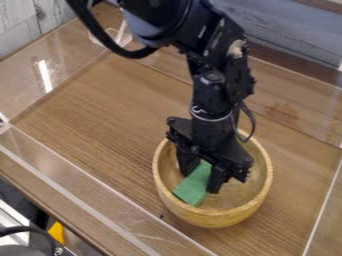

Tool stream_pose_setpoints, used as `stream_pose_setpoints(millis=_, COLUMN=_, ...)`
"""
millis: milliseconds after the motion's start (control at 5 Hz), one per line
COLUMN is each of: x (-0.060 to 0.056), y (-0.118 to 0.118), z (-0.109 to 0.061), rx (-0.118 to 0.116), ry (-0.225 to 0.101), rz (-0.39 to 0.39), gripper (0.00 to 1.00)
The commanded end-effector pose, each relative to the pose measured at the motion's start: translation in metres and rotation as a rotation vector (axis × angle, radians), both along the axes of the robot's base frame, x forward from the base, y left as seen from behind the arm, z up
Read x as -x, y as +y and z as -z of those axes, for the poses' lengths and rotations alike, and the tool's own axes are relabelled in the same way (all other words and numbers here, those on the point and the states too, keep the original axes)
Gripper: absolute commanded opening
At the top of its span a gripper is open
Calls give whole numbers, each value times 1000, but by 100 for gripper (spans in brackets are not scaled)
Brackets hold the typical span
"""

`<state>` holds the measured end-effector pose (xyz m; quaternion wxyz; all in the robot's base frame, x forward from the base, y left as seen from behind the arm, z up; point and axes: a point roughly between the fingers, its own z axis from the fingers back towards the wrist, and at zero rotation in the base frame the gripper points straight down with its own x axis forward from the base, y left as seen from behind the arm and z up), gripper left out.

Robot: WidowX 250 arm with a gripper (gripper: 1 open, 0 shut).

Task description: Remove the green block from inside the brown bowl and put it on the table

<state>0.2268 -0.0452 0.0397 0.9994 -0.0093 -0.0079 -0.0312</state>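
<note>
In the camera view, the only one you have, your end effector (pixel 214 171) points down into the brown bowl (pixel 253 207), its black fingers drawn in on the upper end of the green block (pixel 193 186). You have it clenched on the block; how firmly the pads meet its faces you cannot tell, because the dark fingers hide that end. The rest of the block slants out from beneath your end effector, toward the lower left of the view, and it is inside the bowl. Whether its underside touches the bowl's floor, you cannot tell.

The bowl surrounds the lower part of your end effector, with its light-brown rim showing on both sides of the fingers and its near wall below them in the view. The bowl sits on the desk (pixel 100 120), whose wood grain spreads out to the left of your end effector and also shows to its right. Above the end effector, the black arm (pixel 181 22) comes down from the top of the view, with a dark cable (pixel 104 34) curving beside it on the left. Well apart from your end effector, toward the lower left, you can see a small yellow item (pixel 56 232) near a black curved part.
</note>
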Motion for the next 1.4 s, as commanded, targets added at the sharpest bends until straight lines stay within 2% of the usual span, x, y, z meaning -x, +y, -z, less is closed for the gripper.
stream_pose_setpoints(millis=0, x=-5, y=6, z=-21, rx=13, ry=-56, rz=-13, gripper=0)
stream_pose_setpoints(millis=400, x=-10, y=34, z=-50, rx=23, ry=-107, rz=-42, gripper=0)
stream_pose_setpoints(millis=600, x=-13, y=67, z=-57, rx=15, ry=-153, rz=-68, gripper=0)
stream_pose_setpoints(millis=800, x=-16, y=101, z=-55, rx=-4, ry=-206, rz=-66, gripper=0)
stream_pose_setpoints(millis=1000, x=-23, y=118, z=-52, rx=-13, ry=-261, rz=-52, gripper=0)
stream_pose_setpoints(millis=1200, x=-28, y=113, z=-48, rx=-19, ry=-281, rz=-47, gripper=0)
